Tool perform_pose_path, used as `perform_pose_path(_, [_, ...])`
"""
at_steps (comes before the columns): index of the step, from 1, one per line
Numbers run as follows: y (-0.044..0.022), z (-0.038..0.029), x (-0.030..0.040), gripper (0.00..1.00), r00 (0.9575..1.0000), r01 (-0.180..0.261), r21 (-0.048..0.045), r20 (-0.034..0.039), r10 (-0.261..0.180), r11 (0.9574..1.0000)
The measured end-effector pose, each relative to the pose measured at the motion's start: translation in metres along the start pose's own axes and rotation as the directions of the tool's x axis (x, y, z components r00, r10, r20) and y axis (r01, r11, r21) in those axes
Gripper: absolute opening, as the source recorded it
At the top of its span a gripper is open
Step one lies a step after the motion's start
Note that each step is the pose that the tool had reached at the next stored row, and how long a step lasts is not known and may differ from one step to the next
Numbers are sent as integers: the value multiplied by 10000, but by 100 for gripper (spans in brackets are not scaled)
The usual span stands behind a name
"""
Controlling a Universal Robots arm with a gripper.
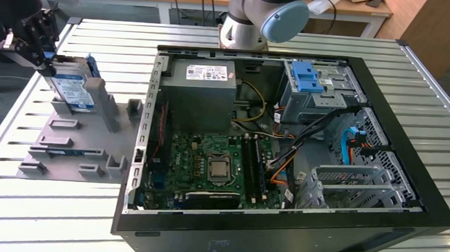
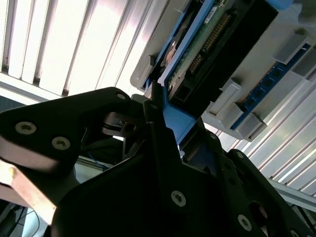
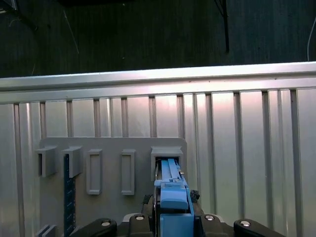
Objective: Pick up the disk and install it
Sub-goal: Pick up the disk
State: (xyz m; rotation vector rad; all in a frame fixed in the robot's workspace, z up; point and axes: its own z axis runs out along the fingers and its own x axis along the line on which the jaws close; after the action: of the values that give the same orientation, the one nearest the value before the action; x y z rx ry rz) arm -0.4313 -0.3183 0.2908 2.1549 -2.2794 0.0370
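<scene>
Closest in the second wrist view, the matte black gripper (image 2: 170,118) clamps the blue plastic rail of the disk (image 2: 217,42), a flat metal slab standing on edge in a grey moulded rack (image 1: 69,152) on the ribbed steel tabletop (image 1: 43,212); beyond it, 1 open black computer case (image 1: 281,241).

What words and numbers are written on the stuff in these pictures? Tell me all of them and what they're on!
No text here can be read well enough to quote.
White sticker on the grey power box: print too small to read.
White and blue label on the disk: too small to read.
Green circuit board: tiny markings, too small to read.
</scene>
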Motion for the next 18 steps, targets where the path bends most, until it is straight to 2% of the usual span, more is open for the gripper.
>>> perform_pose_path(12, [0, 0, 1, 37, 9991, 427, 8, -7, -427, 9991])
perform_pose_path(18, [0, 1, 0, 37, 9992, 412, 9, -7, -411, 9992])
